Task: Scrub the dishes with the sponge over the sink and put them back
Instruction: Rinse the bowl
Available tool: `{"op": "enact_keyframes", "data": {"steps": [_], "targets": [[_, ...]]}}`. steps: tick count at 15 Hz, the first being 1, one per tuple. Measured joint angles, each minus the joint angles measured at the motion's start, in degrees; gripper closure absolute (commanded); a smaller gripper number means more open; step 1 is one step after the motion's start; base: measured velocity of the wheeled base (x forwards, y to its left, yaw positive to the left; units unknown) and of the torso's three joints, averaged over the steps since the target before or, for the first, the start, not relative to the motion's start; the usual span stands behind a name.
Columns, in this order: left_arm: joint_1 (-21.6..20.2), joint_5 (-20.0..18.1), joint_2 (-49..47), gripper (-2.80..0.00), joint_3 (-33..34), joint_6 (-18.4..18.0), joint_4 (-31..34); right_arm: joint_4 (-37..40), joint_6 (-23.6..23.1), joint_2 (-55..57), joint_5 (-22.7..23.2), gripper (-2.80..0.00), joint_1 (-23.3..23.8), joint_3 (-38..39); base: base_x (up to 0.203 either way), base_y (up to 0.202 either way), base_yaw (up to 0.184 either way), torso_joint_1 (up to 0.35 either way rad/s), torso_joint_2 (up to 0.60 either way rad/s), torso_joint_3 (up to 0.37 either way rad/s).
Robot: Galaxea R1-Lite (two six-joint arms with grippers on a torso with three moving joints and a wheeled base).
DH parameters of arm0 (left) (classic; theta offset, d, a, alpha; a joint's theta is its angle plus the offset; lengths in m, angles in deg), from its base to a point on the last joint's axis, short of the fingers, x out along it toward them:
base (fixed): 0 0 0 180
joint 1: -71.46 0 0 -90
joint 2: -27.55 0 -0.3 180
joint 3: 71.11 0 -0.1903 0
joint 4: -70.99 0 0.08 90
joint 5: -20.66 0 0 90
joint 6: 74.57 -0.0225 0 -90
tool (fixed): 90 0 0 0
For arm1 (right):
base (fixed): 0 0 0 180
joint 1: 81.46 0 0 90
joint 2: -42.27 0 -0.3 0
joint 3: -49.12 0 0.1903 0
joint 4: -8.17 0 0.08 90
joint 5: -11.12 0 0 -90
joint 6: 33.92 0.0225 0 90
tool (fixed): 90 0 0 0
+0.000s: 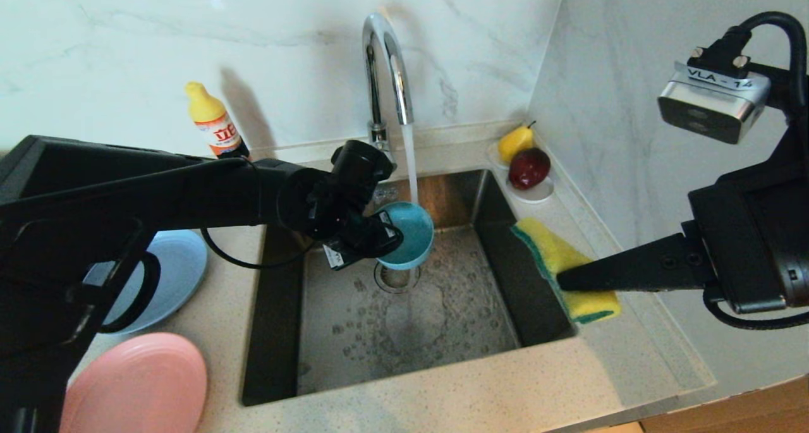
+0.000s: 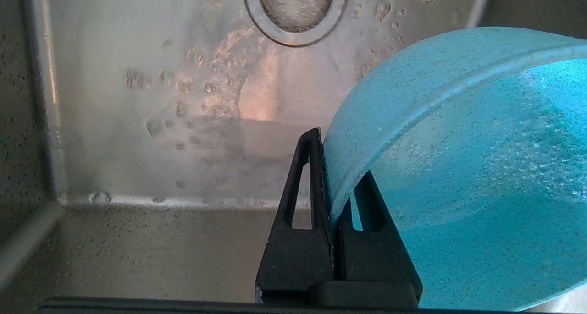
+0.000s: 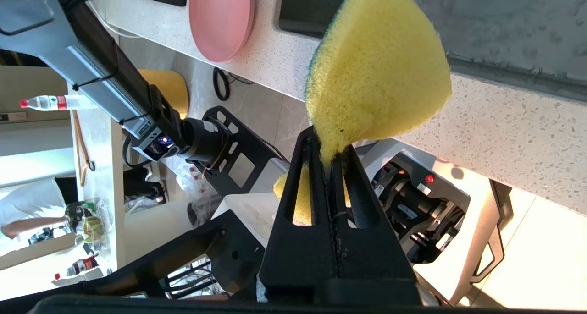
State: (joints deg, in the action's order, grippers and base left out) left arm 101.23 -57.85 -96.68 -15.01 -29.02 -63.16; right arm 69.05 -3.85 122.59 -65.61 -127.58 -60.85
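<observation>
Teal bowl (image 1: 409,234) pinched at rim by my left gripper (image 1: 383,234), under running tap (image 1: 387,73) over sink (image 1: 404,306). My right gripper (image 1: 562,280) clamps sponge (image 1: 569,265) by counter; its cam label reads "VLA - 14".

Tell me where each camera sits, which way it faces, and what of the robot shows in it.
Head view: high on the robot, looking forward and down at the sink and running faucet; both arms show.
Left wrist view: behind the left tool, facing the sink floor and drain; its fingers pinch the teal bowl rim.
Right wrist view: behind the right tool, facing across the counter edge; it clamps the sponge; the left arm shows.
Shared: head and right wrist views both see the pink plate.
</observation>
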Motion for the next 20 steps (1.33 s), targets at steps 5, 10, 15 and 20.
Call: {"op": "enact_keyframes", "data": {"steps": [5, 10, 15, 20], "targets": [[-0.86, 0.04, -1.56, 0.00, -1.43, 1.61, 0.09, -0.02, 0.00, 0.10, 0.09, 0.00, 0.00, 0.00, 0.000, 0.000, 0.000, 0.000, 0.00, 0.000], [-0.86, 0.06, -2.45, 0.00, -2.53, 1.63, 0.54, -0.01, 0.00, 0.07, 0.10, 0.00, 0.00, 0.22, 0.000, 0.000, 0.000, 0.000, 0.00, 0.000], [-0.86, 0.55, -3.06, 0.00, -2.05, 1.80, 0.83, -0.16, 0.02, 0.18, 0.42, 0.00, 0.00, 1.18, 0.000, 0.000, 0.000, 0.000, 0.00, 0.000], [-0.86, 0.51, -3.13, 0.00, -1.78, 1.86, 1.01, -0.15, -0.10, 0.11, 0.44, 0.00, 0.00, 0.99, 0.000, 0.000, 0.000, 0.000, 0.00, 0.000]]}}
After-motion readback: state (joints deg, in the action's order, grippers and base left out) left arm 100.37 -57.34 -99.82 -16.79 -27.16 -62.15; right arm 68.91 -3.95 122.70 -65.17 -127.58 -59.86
